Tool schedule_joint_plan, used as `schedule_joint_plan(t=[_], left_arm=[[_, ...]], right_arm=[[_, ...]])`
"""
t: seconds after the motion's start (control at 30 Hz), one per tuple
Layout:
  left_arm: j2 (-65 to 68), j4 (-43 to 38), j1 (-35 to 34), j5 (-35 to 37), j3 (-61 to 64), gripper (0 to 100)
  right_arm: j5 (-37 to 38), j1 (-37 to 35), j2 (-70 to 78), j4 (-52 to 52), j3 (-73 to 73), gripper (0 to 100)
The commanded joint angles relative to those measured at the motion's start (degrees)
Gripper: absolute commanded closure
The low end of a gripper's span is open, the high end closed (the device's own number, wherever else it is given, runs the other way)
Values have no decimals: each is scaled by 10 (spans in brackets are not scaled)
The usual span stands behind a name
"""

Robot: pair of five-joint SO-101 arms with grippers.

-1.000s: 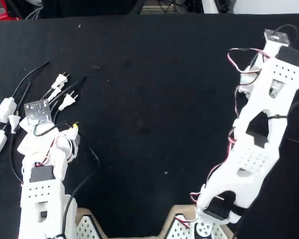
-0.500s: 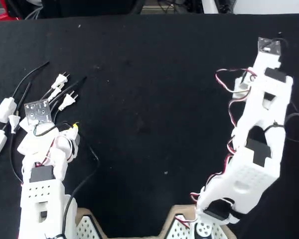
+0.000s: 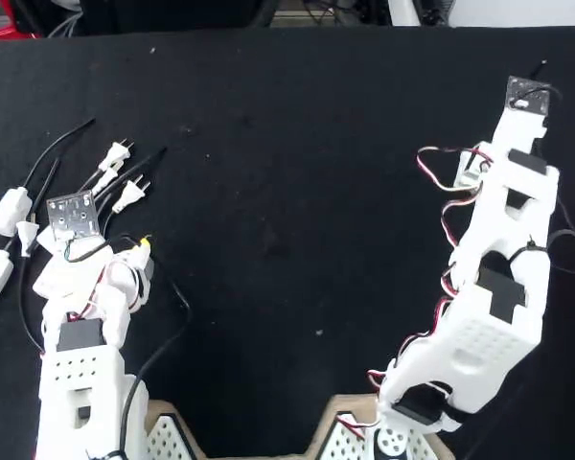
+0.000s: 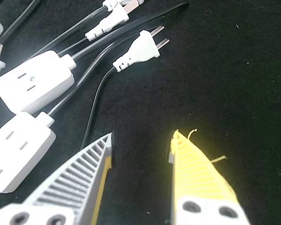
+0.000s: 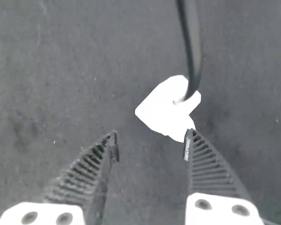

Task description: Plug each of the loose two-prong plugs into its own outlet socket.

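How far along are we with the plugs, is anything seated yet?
Done: nothing looks plugged in yet. The plugs lie loose beside empty outlet sockets. In hand: nothing. The left gripper hangs open above the table near them, and the right gripper is open with a white cord end at one fingertip. Left: grasp each plug and seat it in a socket.

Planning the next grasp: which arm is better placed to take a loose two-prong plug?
Likely left: the open left pincer faces a white plastic two-prong plug, white plastic outlet sockets beside it. The right pincer sits far off.
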Motion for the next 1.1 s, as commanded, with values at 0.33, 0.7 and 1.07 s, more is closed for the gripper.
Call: schedule_joint_plan(t=[0.33,0.7,1.07], left_arm=[[-9,-9,7,-3,-7,798],[-9,-9,7,-3,-7,798],[-9,-9,7,-3,-7,798]], right_arm=[[5,-53,-7,-63,-15,784],[2,-59,151,-47,-161,784],[0,-61,133,32,-224,783]])
